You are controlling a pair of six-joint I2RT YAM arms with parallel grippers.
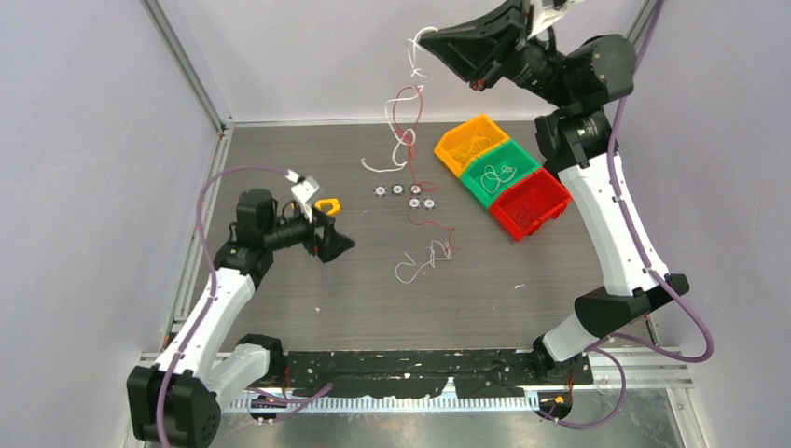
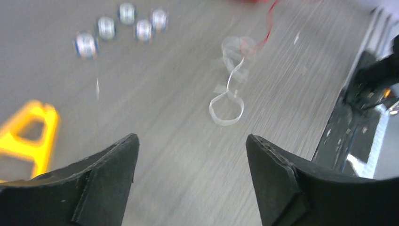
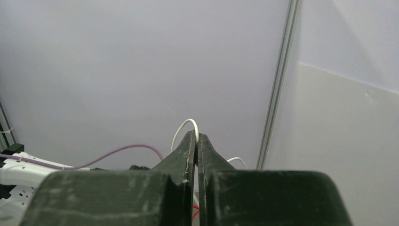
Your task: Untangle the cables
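My right gripper (image 1: pixel 423 41) is raised high at the far side, fingers pressed together on a white cable (image 3: pixel 184 126). In the right wrist view it arcs up just past my fingertips, and the rest runs down behind my own fingers, out of sight there. From above, that white cable dangles below the hand, wound together with a red cable (image 1: pixel 403 103), and their lower end reaches the table (image 1: pixel 308 289) far beneath. Where one wraps the other is too thin to make out. Below this hand and off to its right three bins stand in a row: an orange bin (image 1: pixel 466 131), a green bin (image 1: pixel 527 159) and a red bin (image 1: pixel 550 210). The green one holds a pale wire coil (image 1: pixel 502 174), and the red one may hold something thin as well. My left gripper (image 1: pixel 338 245) hovers low over the table, fingers spread wide with nothing between them. Ahead of it, slightly right, a loose tangle (image 2: pixel 227 101) of white and red wire lies flat, clear of my fingers. The left wrist view is smeared, so its crossings blur and its red part runs off the top edge. Ahead to the left sit five small silvery discs (image 2: pixel 121 26). A yellow object (image 2: pixel 33 136) lies just left of my left finger, cut by the frame edge.
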